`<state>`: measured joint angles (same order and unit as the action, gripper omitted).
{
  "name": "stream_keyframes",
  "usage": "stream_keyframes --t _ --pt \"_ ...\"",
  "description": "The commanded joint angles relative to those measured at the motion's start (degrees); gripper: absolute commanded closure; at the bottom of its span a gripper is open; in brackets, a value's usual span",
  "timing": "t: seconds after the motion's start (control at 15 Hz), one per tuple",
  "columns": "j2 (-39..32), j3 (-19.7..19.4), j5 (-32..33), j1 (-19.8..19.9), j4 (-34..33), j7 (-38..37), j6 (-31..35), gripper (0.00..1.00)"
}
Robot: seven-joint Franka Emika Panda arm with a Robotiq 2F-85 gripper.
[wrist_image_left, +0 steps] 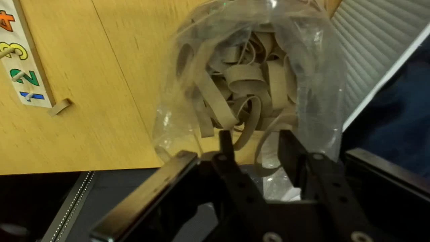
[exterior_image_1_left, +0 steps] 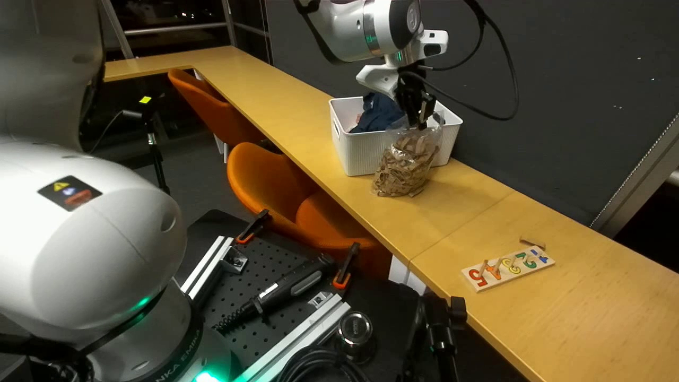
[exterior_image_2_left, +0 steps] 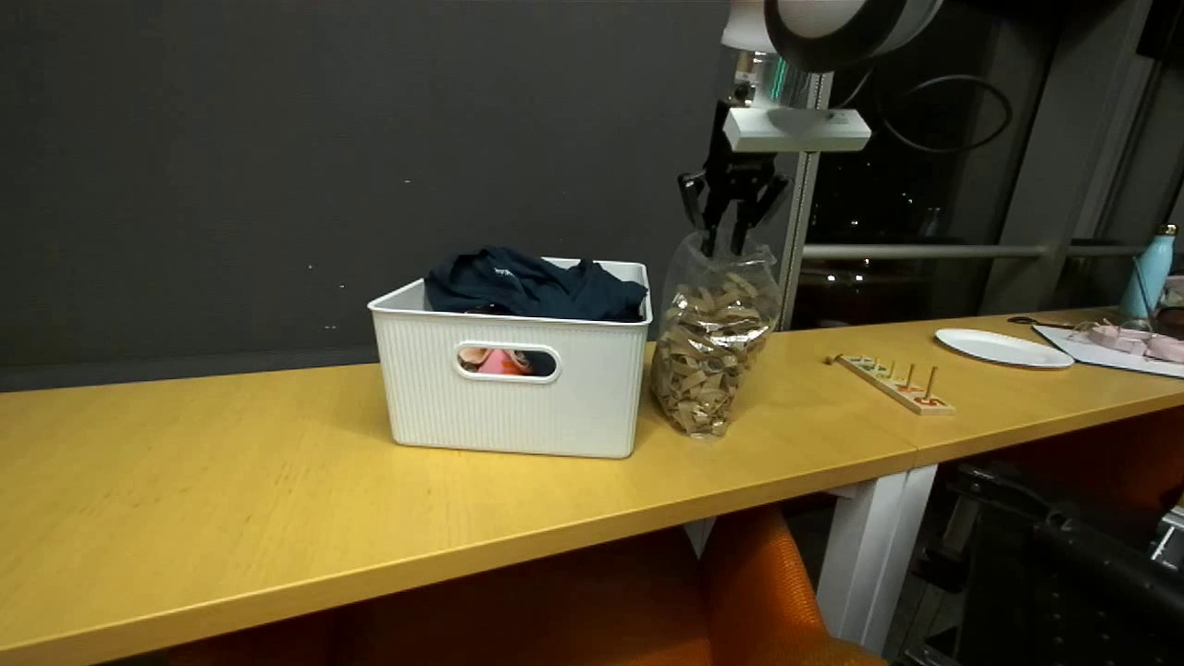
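My gripper (wrist_image_left: 255, 137) points down into the mouth of a clear plastic bag (exterior_image_2_left: 717, 356), its fingers partly apart. Loops of brown strip (wrist_image_left: 247, 79) fill most of the bag, which stands upright on the table in both exterior views. In the wrist view a single looped strip (wrist_image_left: 268, 172) hangs between the fingers, close to the right one; whether it touches that finger I cannot tell. The fingertips (exterior_image_2_left: 709, 248) are just inside the bag's top, above most of the strips. Right against the bag is a white basket (exterior_image_2_left: 518, 416) with dark blue cloth (exterior_image_2_left: 532, 289) in it.
A wooden number board (exterior_image_1_left: 509, 268) with upright pegs lies further along the table, a loose brown strip (wrist_image_left: 60, 107) at its end. Beyond are a white plate (exterior_image_2_left: 1004, 349) and a blue bottle (exterior_image_2_left: 1149, 273). Orange chairs (exterior_image_1_left: 276, 180) line the table's edge; a dark wall (exterior_image_2_left: 277, 166) rises behind.
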<state>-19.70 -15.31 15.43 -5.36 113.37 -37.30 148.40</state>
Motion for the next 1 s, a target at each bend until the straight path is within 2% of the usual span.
stream_keyframes --t 0.0,0.27,0.6,0.93 --pt "3.41 -0.3 3.53 -1.33 1.46 -2.8 -1.16 0.29" --pt "6.94 -0.1 5.2 -0.97 3.02 -4.04 -1.33 0.01" --pt "12.78 0.2 7.43 1.55 6.55 -5.41 -1.82 0.0" --pt "15.74 1.09 5.58 6.38 10.7 -3.41 -1.53 0.0"
